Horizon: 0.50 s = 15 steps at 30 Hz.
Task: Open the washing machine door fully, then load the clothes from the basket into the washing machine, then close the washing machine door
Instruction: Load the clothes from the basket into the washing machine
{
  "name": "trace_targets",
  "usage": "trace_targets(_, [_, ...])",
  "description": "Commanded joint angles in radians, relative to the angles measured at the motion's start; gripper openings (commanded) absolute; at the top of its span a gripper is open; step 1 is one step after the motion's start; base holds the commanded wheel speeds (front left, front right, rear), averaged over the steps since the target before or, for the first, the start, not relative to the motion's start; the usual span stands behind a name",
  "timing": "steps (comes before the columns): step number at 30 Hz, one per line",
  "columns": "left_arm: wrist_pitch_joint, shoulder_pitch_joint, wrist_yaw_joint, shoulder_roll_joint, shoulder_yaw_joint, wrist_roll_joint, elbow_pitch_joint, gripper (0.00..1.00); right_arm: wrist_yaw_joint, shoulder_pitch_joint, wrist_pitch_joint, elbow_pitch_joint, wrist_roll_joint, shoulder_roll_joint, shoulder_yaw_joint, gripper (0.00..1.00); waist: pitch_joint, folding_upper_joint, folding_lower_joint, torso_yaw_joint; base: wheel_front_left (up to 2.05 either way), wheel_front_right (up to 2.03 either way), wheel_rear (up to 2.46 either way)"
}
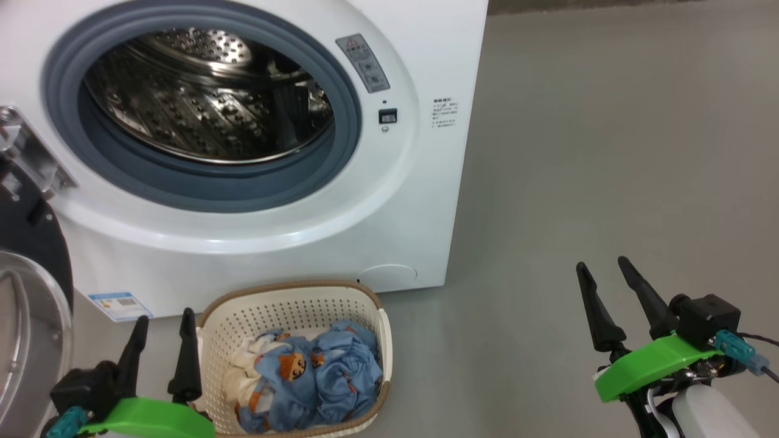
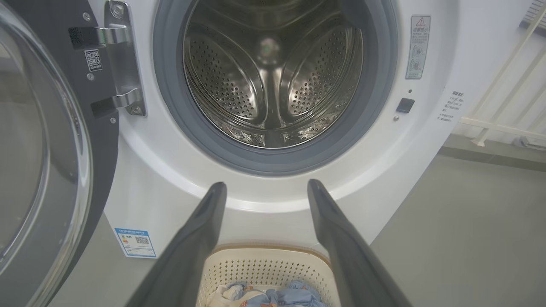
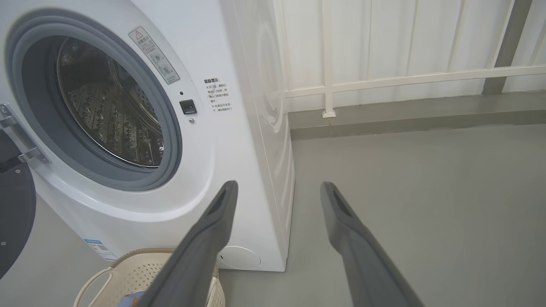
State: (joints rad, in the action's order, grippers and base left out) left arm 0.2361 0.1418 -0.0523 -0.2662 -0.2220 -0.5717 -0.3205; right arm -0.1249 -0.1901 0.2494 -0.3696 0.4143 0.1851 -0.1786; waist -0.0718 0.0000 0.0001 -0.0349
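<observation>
The washing machine [image 1: 292, 243] stands with its door [image 1: 27, 304] swung wide to its left side on a metal hinge [image 2: 121, 59], and the steel drum [image 1: 207, 103] shows through the opening. The basket [image 1: 292, 295] sits on the floor [image 1: 608, 152] close in front of the machine, below the opening. The clothes [image 1: 316, 377], blue printed pieces and a cream one, are heaped in it. The left gripper [image 1: 166, 314] hovers before the machine, just beside the basket's left edge, its fingers spread and empty. The right gripper [image 1: 601, 261] hangs off the machine's right corner, its fingers likewise spread, grasping nothing.

One washing machine [image 1: 420, 207], one door [image 1: 27, 316], one basket [image 1: 286, 311].
</observation>
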Motion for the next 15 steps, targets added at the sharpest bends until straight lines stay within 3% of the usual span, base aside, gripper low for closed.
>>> trace_targets(1, [-0.002, 0.054, 0.000, -0.026, 0.032, 0.000, 0.010, 1.00, -0.006, -0.034, 0.012, 0.021, 0.000, 0.008, -0.017, 1.00, -0.034, 0.0000, -0.0001, -0.009, 0.00, 0.00, 0.00])
trace_targets(15, [-0.049, 0.211, 0.036, -0.023, -0.019, 0.013, -0.121, 1.00, -0.006, -0.107, 0.012, 0.033, -0.023, -0.026, -0.014, 1.00, -0.225, 0.0000, -0.0001, -0.026, 0.00, 0.00, 0.00])
